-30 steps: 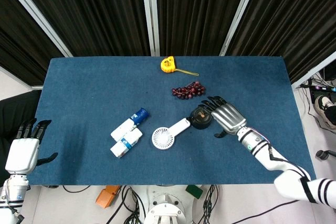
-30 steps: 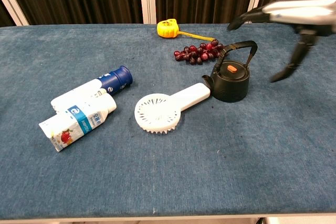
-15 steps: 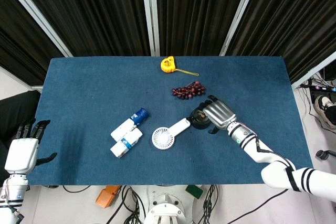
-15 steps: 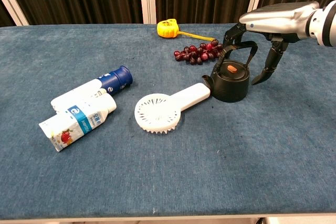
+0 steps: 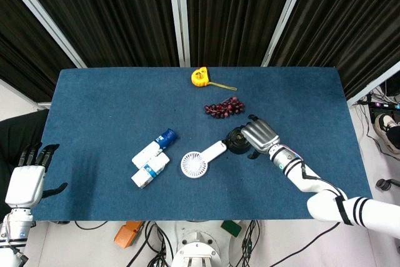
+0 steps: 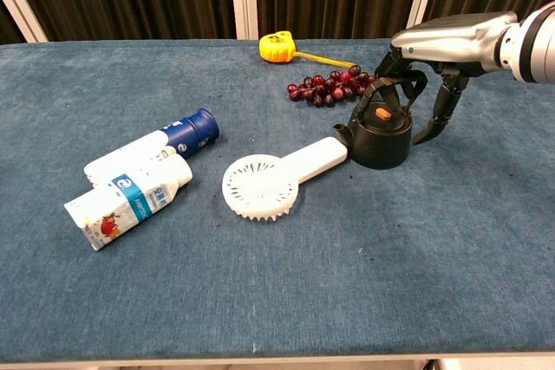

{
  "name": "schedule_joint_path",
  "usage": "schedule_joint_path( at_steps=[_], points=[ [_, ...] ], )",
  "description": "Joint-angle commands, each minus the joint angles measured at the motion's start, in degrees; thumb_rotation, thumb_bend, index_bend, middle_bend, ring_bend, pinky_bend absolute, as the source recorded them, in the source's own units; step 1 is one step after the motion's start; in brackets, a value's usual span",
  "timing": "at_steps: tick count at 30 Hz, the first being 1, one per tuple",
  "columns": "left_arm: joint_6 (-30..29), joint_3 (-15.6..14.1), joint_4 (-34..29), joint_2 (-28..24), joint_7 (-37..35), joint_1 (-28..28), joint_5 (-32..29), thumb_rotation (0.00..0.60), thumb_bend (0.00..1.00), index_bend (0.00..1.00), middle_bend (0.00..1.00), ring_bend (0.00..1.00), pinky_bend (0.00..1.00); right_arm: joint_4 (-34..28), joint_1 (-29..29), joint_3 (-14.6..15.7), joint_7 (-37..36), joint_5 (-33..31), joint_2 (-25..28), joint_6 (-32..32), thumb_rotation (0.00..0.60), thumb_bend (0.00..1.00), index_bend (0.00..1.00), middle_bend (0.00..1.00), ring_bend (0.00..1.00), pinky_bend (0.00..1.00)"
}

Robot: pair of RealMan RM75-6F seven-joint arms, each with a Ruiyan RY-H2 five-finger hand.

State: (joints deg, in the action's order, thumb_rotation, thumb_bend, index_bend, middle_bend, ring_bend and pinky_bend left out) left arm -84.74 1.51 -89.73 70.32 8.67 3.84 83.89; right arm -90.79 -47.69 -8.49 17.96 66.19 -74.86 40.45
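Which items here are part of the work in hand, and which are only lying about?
In hand:
- black kettle, upright on the table
- right robot hand, fingers curled around the kettle's raised handle; a firm grip cannot be confirmed

Lying about:
- white handheld fan, its handle end against the kettle
- grapes
- yellow tape measure
- two bottles on their sides
- left robot hand, off the table's corner

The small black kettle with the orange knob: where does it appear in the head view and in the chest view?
Head view: the small black kettle is right of centre, partly covered by the right hand.
Chest view: it stands upper right, under that hand.
Shared landmark: the white handheld fan, whose handle end reaches the kettle's spout side.
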Motion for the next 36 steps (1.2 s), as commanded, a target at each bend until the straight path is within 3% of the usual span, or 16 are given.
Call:
schedule_joint_path(
  at_steps=[1,9,24,36],
  points=[
    [0.02,-0.02,0.12,0.05,-0.12,-0.03,-0.04,0.600,0.11,0.11,0.13,0.05,0.01,0.12,-0.19,0.26,-0.10,-0.25,-0.11,0.00,0.600,0.02,0.64,0.54,0.54,0.21],
    [0.23,-0.04,0.53,0.16,-0.56,-0.11,-0.29,0.600,0.11,0.11,0.13,0.05,0.01,0.45,-0.78,1.29,-0.43,-1.08,-0.40,-0.28,0.600,0.02,0.69,0.59,0.61,0.23],
    [0.93,0.00,1.02,0.35,-1.12,0.01,-0.78,0.600,0.11,0.11,0.13,0.05,0.01,0.61,-0.44,2.88,-2.69,-0.29,-1.16,0.49,0.600,0.02,0.71,0.61,0.63,0.23],
    [1.60,0.04,1.94,0.83,-1.84,0.28,-0.99,0.600,0.11,0.11,0.13,0.05,0.01,-0.45,0.74,4.21,-3.48,-0.11,-0.77,1.78,0.600,0.02,0.86,0.72,0.75,0.24]
  ],
)
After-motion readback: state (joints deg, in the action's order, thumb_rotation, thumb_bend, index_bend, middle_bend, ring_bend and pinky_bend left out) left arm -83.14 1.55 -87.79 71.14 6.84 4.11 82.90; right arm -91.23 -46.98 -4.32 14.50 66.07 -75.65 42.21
